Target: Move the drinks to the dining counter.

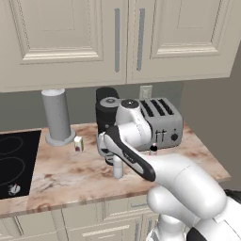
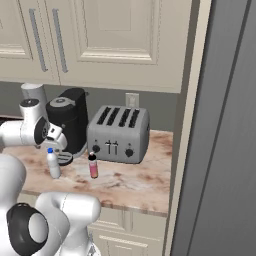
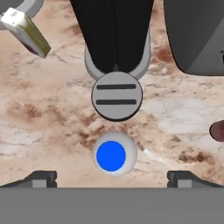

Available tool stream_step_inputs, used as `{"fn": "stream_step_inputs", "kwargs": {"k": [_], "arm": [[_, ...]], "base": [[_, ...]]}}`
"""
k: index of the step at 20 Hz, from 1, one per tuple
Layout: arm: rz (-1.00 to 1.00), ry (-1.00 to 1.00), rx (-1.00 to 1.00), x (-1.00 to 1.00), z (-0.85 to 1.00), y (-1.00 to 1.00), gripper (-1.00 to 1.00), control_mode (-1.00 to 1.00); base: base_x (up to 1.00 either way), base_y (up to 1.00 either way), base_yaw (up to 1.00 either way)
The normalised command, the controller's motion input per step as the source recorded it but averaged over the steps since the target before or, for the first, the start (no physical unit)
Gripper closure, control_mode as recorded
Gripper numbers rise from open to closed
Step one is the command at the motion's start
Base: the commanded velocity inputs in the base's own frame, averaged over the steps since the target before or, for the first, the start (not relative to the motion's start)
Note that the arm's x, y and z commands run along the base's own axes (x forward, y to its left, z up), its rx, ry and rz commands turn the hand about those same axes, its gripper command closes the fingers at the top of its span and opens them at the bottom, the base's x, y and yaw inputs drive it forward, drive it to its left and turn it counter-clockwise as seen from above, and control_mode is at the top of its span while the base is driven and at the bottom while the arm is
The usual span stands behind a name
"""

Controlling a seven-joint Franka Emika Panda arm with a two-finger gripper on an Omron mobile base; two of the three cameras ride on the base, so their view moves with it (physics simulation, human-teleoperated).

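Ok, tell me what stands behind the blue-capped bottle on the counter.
Right behind the blue-capped bottle stands the black coffee maker, its round grey drip tray nearest the bottle. The wall behind the machine's base is covered by it.

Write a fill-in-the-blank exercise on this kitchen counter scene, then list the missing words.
1. The cap of the whitish bottle below the open claw is ____.
2. The pink bottle stands in front of the ____.
3. The black coffee machine stands to the ____ of the toaster in the right base view.
4. The slots on top of the toaster number ____.

Missing words: blue; toaster; left; four
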Motion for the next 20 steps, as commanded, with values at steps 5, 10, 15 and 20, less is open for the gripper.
{"fn": "stream_step_inputs", "kwargs": {"k": [5,10,15,20], "arm": [[0.0,0.01,0.0,0.09,-0.1,0.0,-1.0,-1.0],[0.0,0.0,0.0,0.22,-0.06,0.06,-1.0,-1.0],[0.0,0.0,0.0,0.17,-0.02,0.0,-1.0,-1.0],[0.0,0.0,0.0,0.0,-0.11,0.0,-1.0,-1.0]], "base": [[0.0,0.0,0.0],[0.0,0.0,0.0],[0.0,0.0,0.0],[0.0,0.0,0.0]]}}
